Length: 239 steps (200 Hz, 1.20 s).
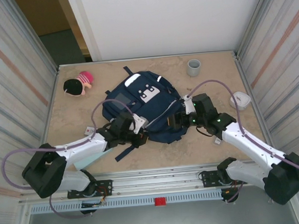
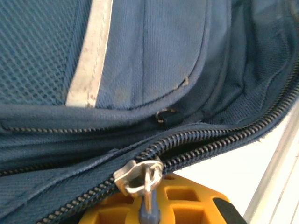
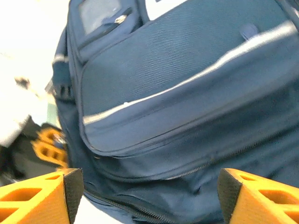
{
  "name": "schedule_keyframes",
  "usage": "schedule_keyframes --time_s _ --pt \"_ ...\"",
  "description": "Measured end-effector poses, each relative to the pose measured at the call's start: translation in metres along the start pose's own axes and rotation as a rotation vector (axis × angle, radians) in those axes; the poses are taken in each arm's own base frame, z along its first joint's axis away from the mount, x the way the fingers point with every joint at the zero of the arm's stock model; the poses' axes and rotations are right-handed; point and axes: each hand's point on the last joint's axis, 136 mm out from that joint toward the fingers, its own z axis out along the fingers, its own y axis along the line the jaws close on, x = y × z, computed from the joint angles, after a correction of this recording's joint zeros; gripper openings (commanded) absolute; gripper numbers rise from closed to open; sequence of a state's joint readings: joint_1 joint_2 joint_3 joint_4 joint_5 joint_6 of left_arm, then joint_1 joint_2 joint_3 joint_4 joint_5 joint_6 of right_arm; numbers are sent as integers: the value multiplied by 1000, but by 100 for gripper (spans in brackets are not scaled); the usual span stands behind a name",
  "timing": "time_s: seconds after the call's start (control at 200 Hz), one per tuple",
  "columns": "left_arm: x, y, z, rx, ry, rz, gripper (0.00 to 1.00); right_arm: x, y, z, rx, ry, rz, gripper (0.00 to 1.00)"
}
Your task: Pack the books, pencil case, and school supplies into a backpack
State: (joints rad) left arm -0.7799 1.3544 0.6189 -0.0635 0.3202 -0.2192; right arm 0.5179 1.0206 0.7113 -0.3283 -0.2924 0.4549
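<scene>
looks like the opening stage, with nothing visibly packed. finds the backpack [image 1: 144, 104] lying flat in the middle of the desk [image 1: 67, 115], front pocket up. has the left tool [image 1: 135, 131] at the backpack's near-left edge, pinched shut on the zipper pull [image 2: 147, 212] just below the metal slider [image 2: 133, 173]. shows teeth parted to the right of that slider and meshed to its left, so judged only partly unzipped. has the right tool [image 3: 148, 186] spread wide at the backpack's near-right side, gripping nothing, fingers clear of the fabric as far as can be told. leaves the book out on the desk, a pale mint corner peeking from under the left arm, near a trailing strap. likewise what looks like one of the school supplies [image 1: 89, 130], a small white piece lying on the desk just beyond the left arm. no judging whether the pencil case is inside. remaining, by this reading: finish unzipping the compartment, load book, supplies and perhaps the case, then zip up.
</scene>
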Motion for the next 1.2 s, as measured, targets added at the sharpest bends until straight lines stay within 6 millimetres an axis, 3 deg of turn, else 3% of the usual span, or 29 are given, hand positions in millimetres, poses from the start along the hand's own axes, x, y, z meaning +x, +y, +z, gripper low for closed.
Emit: schedule_keyframes --time_s 0.135,0.291,0.381,0.456,0.546,0.636,0.742,0.942,1.037,1.198 --pt "20 10 15 -54 45 -20 0 34 -17 -2 14 82 278 82" --pt "18 10 18 -68 27 -9 0 76 -38 7 68 185 484 82" --pt "18 4 19 -54 23 6 0 88 -45 16 74 207 563 73" --pt "16 -2 21 -37 18 19 0 95 -50 25 76 218 615 57" --pt "19 -11 25 -14 26 39 0 95 -52 33 69 212 645 43" --pt "26 -20 31 12 54 56 0 88 -51 39 49 187 653 37" --pt "27 -38 39 51 84 89 3 81 -48 41 28 159 653 35" --pt "12 -76 55 132 91 148 16 77 -44 45 16 130 640 34" --pt "5 -85 57 149 85 165 26 76 -45 44 22 118 638 39" --pt "-8 -95 46 149 48 231 60 67 -53 32 27 93 607 52"
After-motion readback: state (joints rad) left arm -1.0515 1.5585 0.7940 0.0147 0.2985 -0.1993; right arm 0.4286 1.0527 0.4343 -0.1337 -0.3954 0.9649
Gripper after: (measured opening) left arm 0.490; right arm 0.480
